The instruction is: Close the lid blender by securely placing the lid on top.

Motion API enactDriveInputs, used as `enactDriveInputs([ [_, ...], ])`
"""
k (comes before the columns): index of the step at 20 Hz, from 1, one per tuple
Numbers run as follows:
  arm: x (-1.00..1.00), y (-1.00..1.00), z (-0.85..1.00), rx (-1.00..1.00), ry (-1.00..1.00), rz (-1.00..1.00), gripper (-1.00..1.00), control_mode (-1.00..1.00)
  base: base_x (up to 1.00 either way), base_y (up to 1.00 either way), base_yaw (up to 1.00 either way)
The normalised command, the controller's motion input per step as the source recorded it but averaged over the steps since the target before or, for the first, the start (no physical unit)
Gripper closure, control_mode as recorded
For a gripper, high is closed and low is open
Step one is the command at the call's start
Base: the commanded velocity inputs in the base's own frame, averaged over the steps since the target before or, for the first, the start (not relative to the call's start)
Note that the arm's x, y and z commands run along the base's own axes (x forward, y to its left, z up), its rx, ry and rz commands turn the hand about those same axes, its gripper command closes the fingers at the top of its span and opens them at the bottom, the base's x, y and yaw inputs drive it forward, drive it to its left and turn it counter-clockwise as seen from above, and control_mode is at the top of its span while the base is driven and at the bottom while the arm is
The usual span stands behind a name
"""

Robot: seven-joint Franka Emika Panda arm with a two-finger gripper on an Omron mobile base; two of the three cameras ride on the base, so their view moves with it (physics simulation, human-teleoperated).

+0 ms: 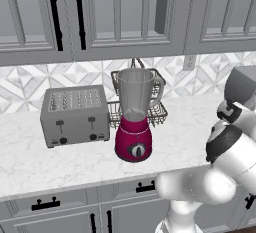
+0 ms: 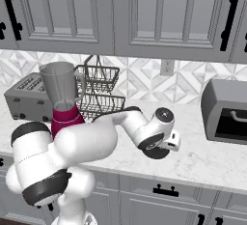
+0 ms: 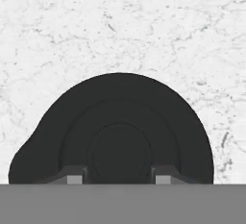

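Two small dark finger tips stick up at the bottom of your hand view, one on each side of the round knob in the middle of the lid (image 3: 120,122). You cannot tell if the gripper (image 3: 120,177) is squeezing that knob or just sitting beside it. Under the lid you see the white marble counter (image 3: 120,26). Your blender (image 1: 134,122) stands well apart from the hand, next to the grey toaster (image 1: 75,115), in front of a wire basket (image 1: 157,109). Its jar top is bare.
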Motion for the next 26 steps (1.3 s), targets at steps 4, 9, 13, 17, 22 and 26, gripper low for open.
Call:
enactDriveInputs([
  [4, -0.40, 0.38, 1.00, 0.06, -0.17, 0.01, 1.00, -1.00, 0.00, 0.00, 0.00],
  [9, -0.47, 0.61, 1.00, 0.00, -0.16, 0.00, 1.00, -1.00, 0.00, 0.00, 0.00],
  [13, -0.43, 0.68, 1.00, 0.00, -0.12, 0.02, 1.00, -1.00, 0.00, 0.00, 0.00],
  [17, -0.26, 0.62, 1.00, 0.00, -0.08, 0.01, 1.00, -1.00, 0.00, 0.00, 0.00],
  [22, -0.24, 0.63, 1.00, 0.00, -0.08, 0.00, 1.00, -1.00, 0.00, 0.00, 0.00],
  [26, -0.23, 0.60, 1.00, 0.00, -0.05, 0.00, 1.00, -1.00, 0.00, 0.00, 0.00],
])
